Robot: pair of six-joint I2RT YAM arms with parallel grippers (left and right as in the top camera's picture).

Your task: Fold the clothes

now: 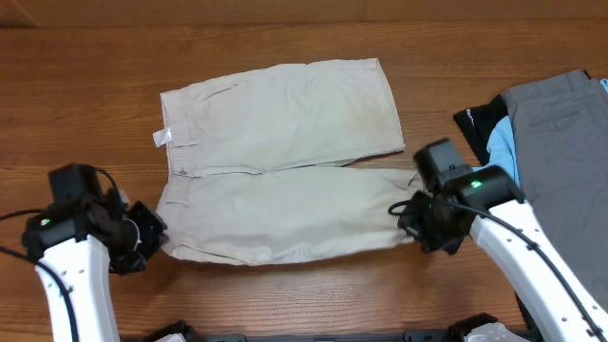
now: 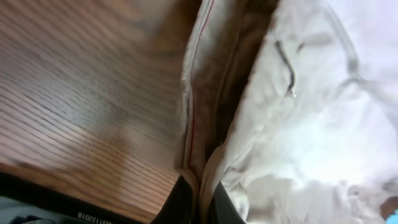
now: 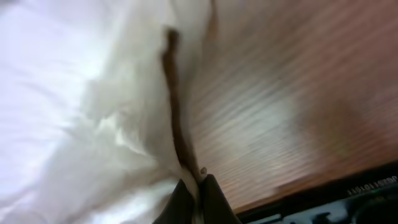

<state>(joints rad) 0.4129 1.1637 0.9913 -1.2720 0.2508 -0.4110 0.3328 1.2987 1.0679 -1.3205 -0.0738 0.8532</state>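
The shorts (image 1: pixel 285 161) lie with their near half held up off the table, their long side pointing at the grey trousers (image 1: pixel 560 142). The right gripper (image 1: pixel 408 215) is pinched shut on the near leg end, close to the grey trousers. The left gripper (image 1: pixel 154 232) pinches the near waist corner, far from them. The other half lies beyond both grippers, so I think the fold goes that way.

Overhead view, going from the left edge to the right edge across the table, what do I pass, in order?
left gripper → beige shorts → right gripper → black garment → light-blue garment → grey trousers
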